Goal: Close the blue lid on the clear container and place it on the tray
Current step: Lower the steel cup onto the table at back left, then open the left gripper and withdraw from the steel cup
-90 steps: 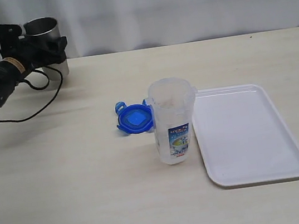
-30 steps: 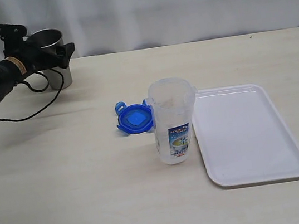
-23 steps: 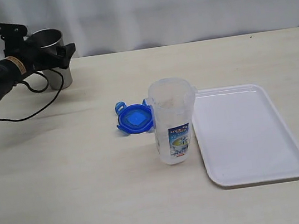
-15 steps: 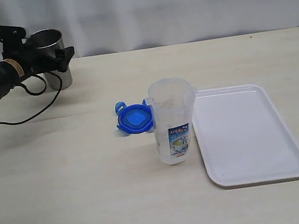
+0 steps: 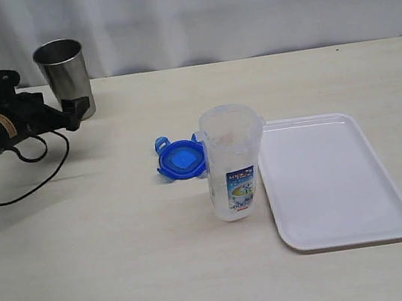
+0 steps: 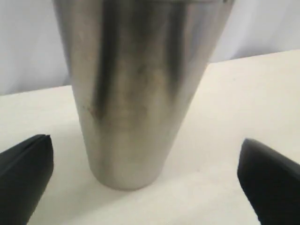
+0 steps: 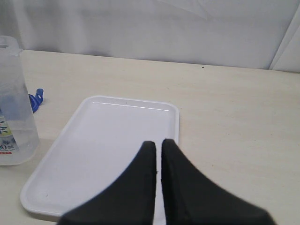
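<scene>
Nothing's done yet, by my reckoning. The clear container (image 5: 232,168) stands open on the table (image 5: 128,267), just beside the tray (image 5: 334,230), not on it. The right claw (image 7: 158,143), pinched shut and empty, looks out over the tray, apart from the container. Just behind the container lies the blue lid (image 5: 180,158), not fitted. Far behind the container, well apart, the left claw (image 6: 145,140) gapes wide, empty, facing a steel cup (image 5: 64,69).

clear container (image 7: 14,101) label (image 7: 4,143), partial "00 mL"
</scene>
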`<state>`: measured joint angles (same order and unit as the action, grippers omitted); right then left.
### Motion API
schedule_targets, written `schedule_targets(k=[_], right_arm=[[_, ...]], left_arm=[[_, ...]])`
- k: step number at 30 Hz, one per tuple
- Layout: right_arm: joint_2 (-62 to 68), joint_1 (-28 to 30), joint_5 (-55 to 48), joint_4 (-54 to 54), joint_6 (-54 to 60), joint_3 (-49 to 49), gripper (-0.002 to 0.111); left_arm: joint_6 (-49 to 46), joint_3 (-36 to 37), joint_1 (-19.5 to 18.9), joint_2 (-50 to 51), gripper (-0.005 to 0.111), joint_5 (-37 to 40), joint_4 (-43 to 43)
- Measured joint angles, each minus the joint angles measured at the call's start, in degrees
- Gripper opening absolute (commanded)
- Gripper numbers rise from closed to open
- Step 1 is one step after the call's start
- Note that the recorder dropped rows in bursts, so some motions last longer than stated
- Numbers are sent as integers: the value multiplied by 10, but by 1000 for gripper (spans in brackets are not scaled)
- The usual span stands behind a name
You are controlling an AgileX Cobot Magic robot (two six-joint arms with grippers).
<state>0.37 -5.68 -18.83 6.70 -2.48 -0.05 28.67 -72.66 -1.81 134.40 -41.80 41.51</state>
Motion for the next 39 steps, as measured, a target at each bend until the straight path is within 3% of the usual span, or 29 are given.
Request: schedule_targets(k=[6,21,24,32,39], right_arm=[[0,0,0,0,0,0,4],[0,0,0,0,0,0,4],[0,0,0,0,0,0,4],[0,0,0,0,0,0,4],[0,0,0,0,0,0,4]], left_arm=[[-26,98,-10,-70,101,0,0],[-32,257,-15,-313,101,20,0],[-32,273,-15,-367,101,93,0],[-25,276,-15,-477,101,385,-5],[0,239,-15,-484,101,602,-99]])
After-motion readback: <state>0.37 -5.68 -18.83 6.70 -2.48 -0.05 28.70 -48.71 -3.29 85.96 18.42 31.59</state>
